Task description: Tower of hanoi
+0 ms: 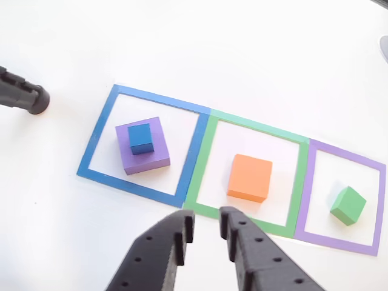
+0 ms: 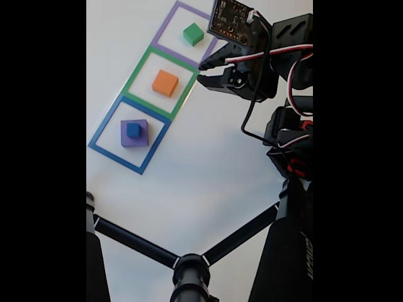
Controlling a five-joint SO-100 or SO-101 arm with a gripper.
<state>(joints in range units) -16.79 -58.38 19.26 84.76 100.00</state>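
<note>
3 square frames of coloured tape or paper lie side by side in a row on the white table, their edges touching. In the other view, the blue frame point(image 1: 91, 145) sits at the left and holds a flat purple block point(image 1: 151, 159) with a smaller blue cube point(image 1: 140, 139) stacked on its top, slightly off-centre. The green frame point(image 1: 200, 163) in the middle holds 1 orange block point(image 1: 250, 177), lying alone near its centre. The purple frame point(image 1: 306, 188) at the right holds a small green cube point(image 1: 348, 205), turned at an angle to the frame's edges.
</note>
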